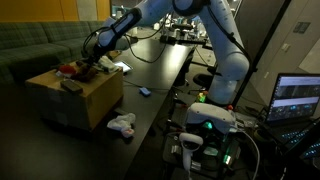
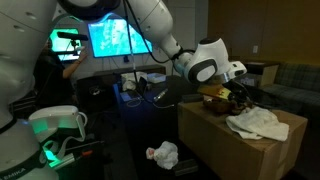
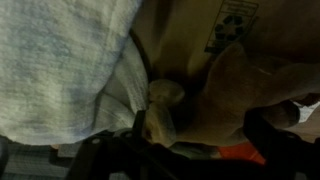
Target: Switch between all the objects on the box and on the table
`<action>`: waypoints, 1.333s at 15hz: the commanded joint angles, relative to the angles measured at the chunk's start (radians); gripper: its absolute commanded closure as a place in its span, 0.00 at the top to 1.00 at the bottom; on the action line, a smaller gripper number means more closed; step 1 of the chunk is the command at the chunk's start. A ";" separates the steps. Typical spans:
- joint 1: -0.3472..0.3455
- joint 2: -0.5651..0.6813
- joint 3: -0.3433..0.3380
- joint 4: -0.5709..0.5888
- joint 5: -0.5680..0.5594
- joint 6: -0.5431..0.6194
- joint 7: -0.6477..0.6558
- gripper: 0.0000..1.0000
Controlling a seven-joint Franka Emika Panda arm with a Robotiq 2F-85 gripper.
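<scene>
In an exterior view your gripper (image 1: 97,62) hovers over the box (image 1: 95,100), where the red thing (image 1: 67,70) and block (image 1: 72,86) sit. The table rag (image 1: 122,124) and blue piece (image 1: 145,92) lie toward lower centre on the glossy black table (image 1: 165,70). A green sofa (image 1: 30,45) fills the upper left.

In an exterior view the box rag (image 2: 258,122) lies at right, with a lit screen (image 2: 120,38) at upper left.

In the wrist view the jaws stand spread and empty above the brown thing (image 3: 240,90). You seem to have nearly every swap left.
</scene>
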 commanded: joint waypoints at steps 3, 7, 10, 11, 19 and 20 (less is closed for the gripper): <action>0.056 0.023 -0.044 0.009 -0.059 0.044 0.144 1.00; 0.095 0.056 -0.092 0.033 -0.104 0.046 0.197 1.00; 0.108 0.064 -0.101 0.028 -0.123 0.040 0.213 1.00; 0.112 0.066 -0.103 0.027 -0.129 0.037 0.215 1.00; 0.086 0.046 -0.068 0.019 -0.165 -0.041 0.158 0.33; 0.045 0.023 -0.017 0.009 -0.156 -0.086 0.102 0.27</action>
